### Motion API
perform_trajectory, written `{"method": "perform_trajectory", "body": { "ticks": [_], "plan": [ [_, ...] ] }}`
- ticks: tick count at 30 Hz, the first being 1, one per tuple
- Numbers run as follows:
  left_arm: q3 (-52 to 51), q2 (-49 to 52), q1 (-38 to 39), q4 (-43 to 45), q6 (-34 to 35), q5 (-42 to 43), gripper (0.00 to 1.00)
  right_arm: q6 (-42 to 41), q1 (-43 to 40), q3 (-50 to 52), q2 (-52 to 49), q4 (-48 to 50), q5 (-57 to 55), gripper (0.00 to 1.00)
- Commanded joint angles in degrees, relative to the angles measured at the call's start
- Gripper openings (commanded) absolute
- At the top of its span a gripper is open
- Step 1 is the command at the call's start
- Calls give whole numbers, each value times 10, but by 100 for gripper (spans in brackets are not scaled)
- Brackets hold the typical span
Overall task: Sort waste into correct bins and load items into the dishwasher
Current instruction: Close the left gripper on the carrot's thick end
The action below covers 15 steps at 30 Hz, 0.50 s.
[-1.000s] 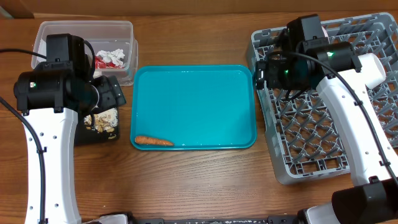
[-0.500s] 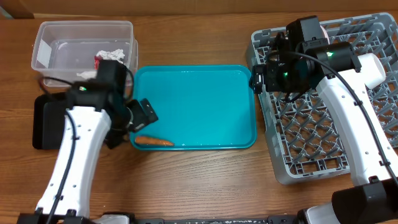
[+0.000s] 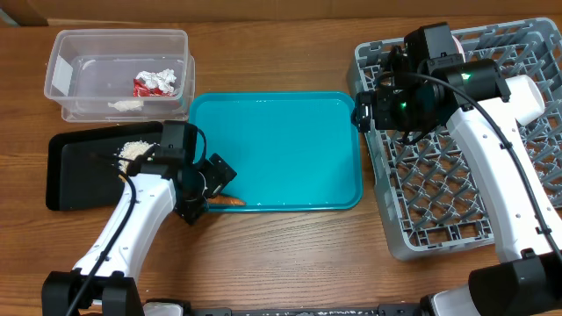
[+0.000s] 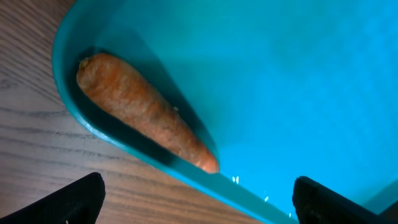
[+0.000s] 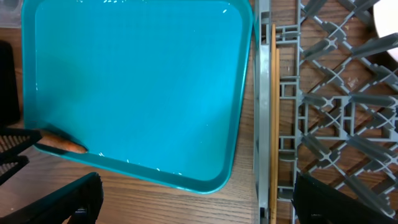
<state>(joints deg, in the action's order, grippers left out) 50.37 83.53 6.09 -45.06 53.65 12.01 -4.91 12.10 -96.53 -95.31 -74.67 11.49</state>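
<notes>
Overhead: left gripper [image 3: 211,190] low at the near left corner of the teal tray [image 3: 281,140], right gripper [image 3: 362,110] above the left edge of the grey dish rack [image 3: 457,175]. Jaws on both released and spread wide, nothing held, as confirmed from each wrist.

From the left wrist only, up close: small orange carrot [image 4: 143,127] lying against the tray's rim, thick end in the corner beside the wood table [image 4: 37,155], ahead of the spread fingers [image 4: 71,199] and untouched. From above, just the thin end showing beside the gripper.

From the right wrist only: wooden chopsticks [image 5: 274,124] laid side by side along the rack's left edge, hidden from above by the rack's side wall. Also a sliver of a white dish [image 5: 387,25] in the rack, kind impossible to tell.

From above only: clear tub [image 3: 118,37] holding red snack wrapper [image 3: 143,86], white tissue [image 3: 163,76] and a beige scrap [image 3: 126,105]. Black tray [image 3: 79,171] just in front of it, nearer the robot, with beige crumbs [image 3: 133,149].

Count: one carrot, two chopsticks, one tub, one black tray, one teal tray, one rack, two arms.
</notes>
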Motion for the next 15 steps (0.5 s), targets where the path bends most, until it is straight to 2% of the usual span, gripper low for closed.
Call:
{"method": "perform_trajectory", "body": {
  "ticks": [1, 15],
  "plan": [
    [-27, -4, 3, 14, 47, 0, 97, 4, 0, -9, 4, -1, 6, 100],
    [-34, -3, 3, 59, 57, -38, 96, 4, 0, -9, 4, -2, 6, 100]
  ]
}}
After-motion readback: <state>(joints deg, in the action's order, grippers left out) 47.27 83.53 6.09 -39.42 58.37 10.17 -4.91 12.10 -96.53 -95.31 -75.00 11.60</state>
